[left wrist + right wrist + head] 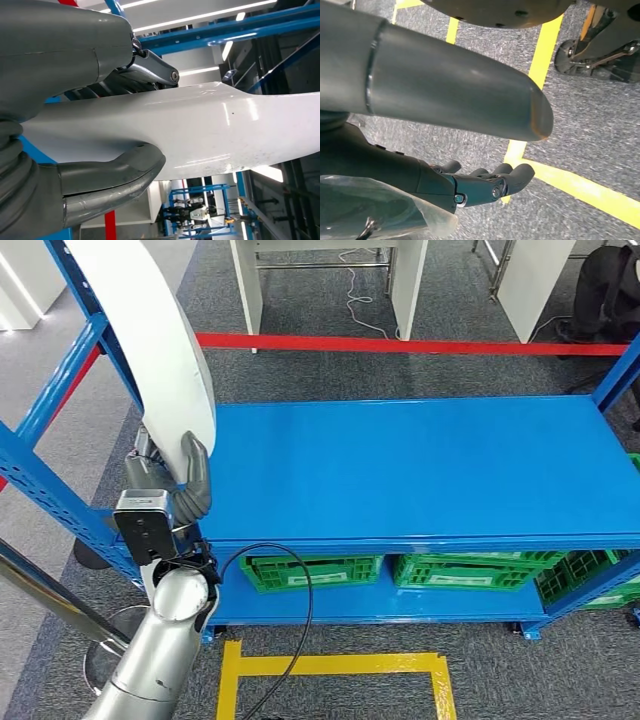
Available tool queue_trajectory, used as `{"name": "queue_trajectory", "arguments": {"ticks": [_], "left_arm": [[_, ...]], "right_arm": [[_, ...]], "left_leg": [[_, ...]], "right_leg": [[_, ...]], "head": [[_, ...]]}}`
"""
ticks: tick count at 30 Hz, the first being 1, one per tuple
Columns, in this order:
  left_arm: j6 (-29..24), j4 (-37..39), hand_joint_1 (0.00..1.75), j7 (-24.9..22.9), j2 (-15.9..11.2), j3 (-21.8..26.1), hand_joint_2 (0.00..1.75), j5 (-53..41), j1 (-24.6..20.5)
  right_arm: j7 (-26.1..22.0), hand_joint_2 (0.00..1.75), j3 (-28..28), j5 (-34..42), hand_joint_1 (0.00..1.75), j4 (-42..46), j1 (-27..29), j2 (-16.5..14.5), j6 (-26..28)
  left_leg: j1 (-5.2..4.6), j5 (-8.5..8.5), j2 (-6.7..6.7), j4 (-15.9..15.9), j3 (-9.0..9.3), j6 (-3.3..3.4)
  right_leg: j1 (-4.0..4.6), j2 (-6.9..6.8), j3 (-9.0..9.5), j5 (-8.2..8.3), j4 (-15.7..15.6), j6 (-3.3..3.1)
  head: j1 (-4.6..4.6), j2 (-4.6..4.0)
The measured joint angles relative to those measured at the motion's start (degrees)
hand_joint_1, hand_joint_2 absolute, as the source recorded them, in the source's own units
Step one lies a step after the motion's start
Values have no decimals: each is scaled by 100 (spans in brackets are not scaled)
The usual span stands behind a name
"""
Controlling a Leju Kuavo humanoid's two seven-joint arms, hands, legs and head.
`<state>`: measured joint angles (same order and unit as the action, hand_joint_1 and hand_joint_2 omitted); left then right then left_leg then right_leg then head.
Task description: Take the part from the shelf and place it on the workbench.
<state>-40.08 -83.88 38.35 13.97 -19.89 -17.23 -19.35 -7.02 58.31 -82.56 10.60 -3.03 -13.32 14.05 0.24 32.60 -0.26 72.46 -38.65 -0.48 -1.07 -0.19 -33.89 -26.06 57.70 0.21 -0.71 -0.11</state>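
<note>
Head view: the robot's left hand [185,485] grips a large, smooth, white curved plastic panel [147,335], the part to be moved, thumb hooked over its lower edge. The panel stands tilted, above the left end of the bright blue metal shelf top [423,465]. Green slatted plastic crates [313,570] sit on the tier below that blue top; a red barrier belt runs beyond it and yellow floor tape [332,665] lies in front.

Left wrist view: the grey thumb and dark fingers [151,65] clamp the glossy white panel [226,130] from both faces.

Right wrist view: the right hand [486,182] hangs over grey carpet [591,135], fingers loosely apart and holding nothing.

The likely risk is slippage (the glossy panel is long and held near one end), or its far end striking the blue frame upright [53,390]. No readable writing or brand shows.
</note>
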Motion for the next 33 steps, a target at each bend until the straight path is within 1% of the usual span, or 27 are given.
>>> {"name": "queue_trajectory", "arguments": {"ticks": [1, 2, 3, 4, 7, 8, 9, 10, 12, 13, 14, 15, 17, 18, 19, 20, 22, 23, 24, 25, 26, 27, 28, 29, 30, 31, 33], "left_arm": [[0, 1, 175, 6, 4, 5, 175, -8, 1], [1, 1, 175, 13, 10, 9, 175, -16, 1], [1, 1, 175, 19, 19, 13, 175, -25, -1], [1, 1, 175, 23, 27, 21, 175, -31, -2], [1, 1, 175, 26, 42, 56, 175, -34, 6], [1, 1, 175, 27, 49, 62, 175, -34, 7], [2, 1, 175, 28, 57, 64, 175, -34, 6], [2, 1, 175, 29, 65, 65, 175, -33, 6], [3, 2, 175, 31, 71, 67, 175, -32, 12], [3, 3, 175, 31, 70, 67, 175, -33, 18], [4, 3, 175, 31, 70, 68, 175, -36, 26], [4, 3, 175, 31, 70, 68, 175, -40, 33], [4, 3, 175, 31, 71, 68, 175, -54, 40], [4, 3, 175, 32, 72, 71, 175, -61, 37], [4, 3, 175, 32, 73, 73, 175, -67, 36], [4, 3, 175, 35, 75, 75, 175, -77, 35], [3, 3, 175, 40, 79, 78, 175, -102, 37], [3, 3, 175, 46, 80, 84, 175, -115, 37], [2, 3, 175, 50, 80, 91, 175, -123, 37], [1, 3, 175, 54, 78, 99, 175, -129, 39], [0, 3, 175, 57, 76, 106, 175, -131, 44], [-1, 3, 175, 57, 73, 109, 175, -131, 51], [-1, 3, 175, 57, 69, 111, 175, -133, 62], [-1, 3, 175, 57, 66, 114, 175, -137, 72], [-1, 3, 175, 58, 64, 117, 175, -143, 79], [-1, 3, 175, 60, 64, 121, 175, -151, 84], [-1, 3, 175, 72, 71, 128, 175, -175, 81]], "right_arm": [[-1, 0, 0, 2, 0, 0, 0, -1, 0], [-1, 0, 0, 5, 0, 0, -1, -2, 0], [-1, 0, 0, 9, 0, 1, -5, -4, 0], [0, 0, 0, 13, 0, 1, -9, -5, 1], [1, 0, 0, 16, 0, 0, -13, -6, 3], [1, 0, 0, 17, 0, 0, -10, -6, 5], [3, 0, 0, 20, 0, 0, -8, -6, 7], [5, 0, 0, 23, 0, -1, -7, -6, 9], [9, 0, 0, 31, 0, -2, -6, -6, 11], [9, 0, 0, 35, 0, -2, -5, -6, 10], [9, 0, 0, 38, 0, -2, -3, -6, 10], [9, 0, 0, 40, 0, -1, -2, -6, 9], [8, 0, 0, 42, 0, 0, -10, -6, 9], [7, 0, 0, 42, 0, 1, -18, -6, 9], [4, 0, -1, 42, 0, 0, -26, -6, 10], [3, 0, -1, 41, 0, 0, -31, -6, 10], [0, 0, -1, 40, 0, -1, -28, -8, 12], [1, 0, -1, 38, 0, 0, -27, -10, 13], [1, 0, 0, 36, 0, 0, -29, -13, 13], [1, 0, 0, 33, 0, 0, -31, -15, 13], [2, 0, 0, 29, 0, 0, -33, -16, 12], [2, 0, 0, 28, 0, 0, -30, -17, 11], [3, 0, 0, 27, 0, 0, -25, -17, 11], [5, 0, 0, 28, 0, 0, -20, -17, 11], [9, 0, 0, 30, 0, 1, -16, -17, 10], [14, 0, 0, 33, 0, 1, -15, -17, 10], [20, 0, 0, 39, 0, 0, -17, -17, 9]], "left_leg": [[3, -169, 0, -379, 240, 15], [2, -279, 0, -781, 482, 36], [-6, -362, -3, -1118, 666, 60], [-16, -398, -7, -1333, 772, 85], [-38, -448, -11, -1403, 741, 179], [-32, -486, -5, -1420, 727, 222], [-23, -527, 3, -1441, 706, 270], [-16, -568, 11, -1458, 675, 309], [-31, -633, 21, -1455, 581, 350], [-39, -666, 24, -1452, 531, 353], [-46, -699, 26, -1448, 482, 351], [-50, -728, 25, -1443, 441, 344], [-53, -773, 23, -1428, 384, 316], [-60, -794, 23, -1419, 361, 293], [-67, -816, 24, -1410, 345, 264], [-72, -843, 27, -1406, 331, 232], [-75, -897, 26, -1411, 314, 163], [-71, -870, 21, -1387, 292, 129], [-66, -756, 16, -1281, 245, 96], [-57, -561, 12, -1068, 167, 64], [-45, -299, 11, -735, 60, 33], [-35, -53, 11, -359, -48, 6], [-25, 111, 12, -40, -115, -14], [-18, 169, 12, 135, -116, -27], [-11, 105, 12, 76, -11, -30], [-5, -39, 12, -199, 196, -23], [-10, -282, 11, -1012, 701, 19]], "right_leg": [[0, 1, -17, 17, 4, 14], [3, 2, -29, 34, 7, 35], [11, 3, -43, 51, 16, 60], [16, 2, -60, 71, 22, 93], [6, 0, -105, 130, 19, 203], [-1, 3, -140, 80, 61, 235], [-6, 7, -203, -47, 193, 261], [-10, 10, -310, -250, 447, 279], [-8, 11, -577, -710, 1192, 306], [-8, 11, -662, -842, 1489, 312], [-7, 11, -645, -858, 1590, 313], [-6, 11, -515, -775, 1467, 307], [-4, 10, 11, -514, 694, 273], [4, 12, 260, -436, 323, 254], [13, 15, 426, -400, 61, 237], [24, 19, 494, -406, -54, 217], [27, 20, 458, -357, -83, 153], [18, 13, 437, -325, -100, 107], [6, 4, 407, -283, -116, 58], [-5, -3, 369, -239, -129, 20], [-5, -8, 340, -200, -127, -3], [-4, -9, 290, -163, -123, -17], [-3, -10, 238, -128, -116, -18], [-2, -11, 188, -97, -107, -17], [-2, -11, 143, -70, -94, -9], [-2, -9, 103, -48, -77, 0], [3, -6, 47, -17, -40, 35]], "head": [[0, 0], [-2, 0], [-2, -1], [-5, -1], [-8, 0], [-9, 0], [-17, 0], [-27, 0], [-45, 0], [-48, 0], [-48, 0], [-50, 0], [-50, 0], [-48, 0], [-46, 0], [-44, 0], [-46, 0], [-45, 0], [-38, 0], [-26, 0], [-14, 0], [-4, 0], [-2, 0], [-3, 0], [-2, 0], [-2, 0], [-4, 0]]}}
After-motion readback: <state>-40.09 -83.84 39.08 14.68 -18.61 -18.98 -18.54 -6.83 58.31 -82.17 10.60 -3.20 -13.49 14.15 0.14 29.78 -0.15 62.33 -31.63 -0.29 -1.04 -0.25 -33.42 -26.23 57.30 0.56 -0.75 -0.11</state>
